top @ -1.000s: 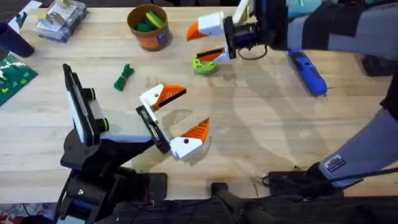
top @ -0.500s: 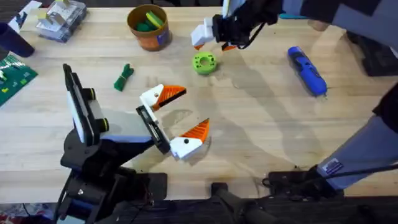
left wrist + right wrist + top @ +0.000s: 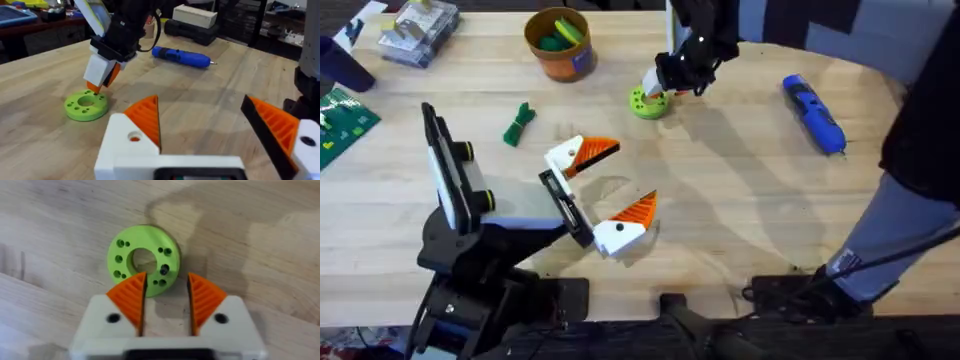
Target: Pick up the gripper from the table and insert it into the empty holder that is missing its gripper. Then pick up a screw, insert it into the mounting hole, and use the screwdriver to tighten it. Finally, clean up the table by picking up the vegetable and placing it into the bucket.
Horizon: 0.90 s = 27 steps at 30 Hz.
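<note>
Right wrist view: right gripper [image 3: 166, 297] spread, orange ribbed pads [image 3: 129, 296] straddling the rim of the lime-green dish [image 3: 144, 260], nothing pinched; hanging just above the dish rather than resting on it, as far as can be told.

Small dark speck seated in one hole of the dish, probably the screw [image 3: 164, 270]; too small to be sure. Likely to handle as light, rigid and smooth, prone to roll or pop sideways out of ribbed pads; best taken by the head or upper shank, straight down and straight up, with a narrow closing so as not to drag the dish. Dish itself probably light and liable to slide on the bare table [image 3: 740, 210].

Overhead: right gripper [image 3: 665, 88] over the dish [image 3: 648, 102]; bucket [image 3: 560, 45] beyond, toward the left arm's side, already holding green and yellow pieces; vegetable [image 3: 519, 124] flat on the wood, well apart from the dish; screwdriver [image 3: 813, 115] lying alone on the other side, about level with the dish. Bare wood between dish and screwdriver, ample for a lift and swing.

Left gripper [image 3: 635, 172] wide open near the table's middle, empty, pointed toward the dish; worth skirting when carrying anything across.
</note>
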Available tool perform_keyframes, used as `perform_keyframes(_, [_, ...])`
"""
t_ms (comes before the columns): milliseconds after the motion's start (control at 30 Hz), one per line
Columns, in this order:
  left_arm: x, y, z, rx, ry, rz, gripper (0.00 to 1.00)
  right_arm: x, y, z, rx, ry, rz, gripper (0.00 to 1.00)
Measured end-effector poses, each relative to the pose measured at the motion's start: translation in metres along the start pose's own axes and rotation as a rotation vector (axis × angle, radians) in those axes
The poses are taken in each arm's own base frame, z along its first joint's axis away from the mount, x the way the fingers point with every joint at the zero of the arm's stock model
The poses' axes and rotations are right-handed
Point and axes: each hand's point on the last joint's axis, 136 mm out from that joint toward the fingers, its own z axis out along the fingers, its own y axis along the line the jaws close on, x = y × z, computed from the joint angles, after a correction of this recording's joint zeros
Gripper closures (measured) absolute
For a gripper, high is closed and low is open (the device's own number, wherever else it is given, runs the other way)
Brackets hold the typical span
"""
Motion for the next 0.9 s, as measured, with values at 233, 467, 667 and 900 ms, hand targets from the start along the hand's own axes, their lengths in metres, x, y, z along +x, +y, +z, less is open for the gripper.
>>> perform_keyframes(233, [0.0,0.0,0.0,0.0,0.0,0.0,0.006,-0.005,0.0,0.001,0.003,-0.019,-0.003,0.705])
perform_keyframes(467, [0.0,0.0,0.0,0.0,0.0,0.0,0.006,-0.001,0.002,0.007,0.003,-0.005,-0.008,0.72])
perform_keyframes(667, [0.0,0.0,0.0,0.0,0.0,0.0,0.006,0.001,0.006,0.012,0.001,0.001,-0.018,0.754])
perform_keyframes(900, [0.0,0.0,0.0,0.0,0.0,0.0,0.006,-0.001,0.007,0.013,-0.001,-0.005,-0.019,0.784])
